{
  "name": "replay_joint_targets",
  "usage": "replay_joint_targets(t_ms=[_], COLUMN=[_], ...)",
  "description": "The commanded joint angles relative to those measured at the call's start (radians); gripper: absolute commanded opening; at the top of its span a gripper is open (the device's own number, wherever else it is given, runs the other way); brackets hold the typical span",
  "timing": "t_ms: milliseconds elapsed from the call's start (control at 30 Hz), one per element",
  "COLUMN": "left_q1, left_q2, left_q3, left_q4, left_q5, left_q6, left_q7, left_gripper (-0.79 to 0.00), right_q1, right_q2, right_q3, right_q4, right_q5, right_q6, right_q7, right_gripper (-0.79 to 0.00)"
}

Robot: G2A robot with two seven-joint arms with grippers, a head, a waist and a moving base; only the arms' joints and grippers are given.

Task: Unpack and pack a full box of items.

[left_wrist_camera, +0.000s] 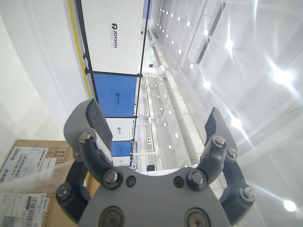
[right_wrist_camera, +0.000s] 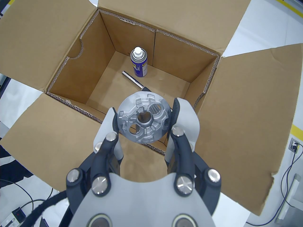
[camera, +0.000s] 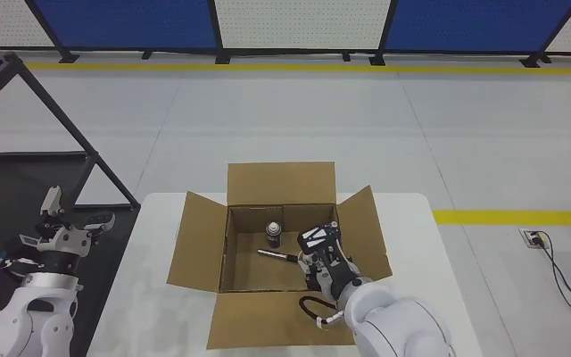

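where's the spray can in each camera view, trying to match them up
top view: spray can stands upright inside the box, near the middle of its far wall.
left wrist view: this camera faces the ceiling lights, away from the box's inside.
right wrist view: spray can near the far wall, beyond the metal hub held in the right gripper.
shared landmark: the metal rod lying just in front of the can.

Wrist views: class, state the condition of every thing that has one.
Brown cardboard box: open, flaps out.
Blue spray can, white cap: upright in box.
Shiny metal rod: lying in box.
Grey toothed metal disc: held aloft.
Right gripper: shut on disc.
Left gripper: open, empty.
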Motion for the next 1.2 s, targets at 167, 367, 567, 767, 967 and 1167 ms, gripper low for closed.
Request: replay_joint_targets(t_ms=[167, 367, 567, 767, 967, 1167], left_q1=[0.000, 0.000, 0.000, 0.000, 0.000, 0.000], left_q2=[0.000, 0.000, 0.000, 0.000, 0.000, 0.000], left_q3=[0.000, 0.000, 0.000, 0.000, 0.000, 0.000], left_q4=[0.000, 0.000, 0.000, 0.000, 0.000, 0.000], left_q5=[0.000, 0.000, 0.000, 0.000, 0.000, 0.000], left_q6=[0.000, 0.000, 0.000, 0.000, 0.000, 0.000], left_q7=[0.000, 0.000, 0.000, 0.000, 0.000, 0.000], left_gripper=[0.000, 0.000, 0.000, 0.000, 0.000, 0.000], right_q1=[-0.002, -0.096, -0.188, -0.283, -0.382, -0.418], right_q2=[0.000, 0.011, 0.024, 0.036, 0.049, 0.065], right_q3=[-0.001, 0.037, 0.226, 0.501, 0.712, 0.752], right_q4=[-0.002, -0.179, -0.261, -0.261, -0.261, -0.261], right_q5=[-0.002, -0.018, 0.057, 0.240, 0.371, 0.324], right_q6=[-0.003, -0.026, -0.020, -0.047, -0.087, -0.108], right_q7=[-0.010, -0.058, -0.160, -0.316, -0.375, -0.264], right_gripper=[-0.785, -0.785, -0.785, -0.785, -0.785, -0.785])
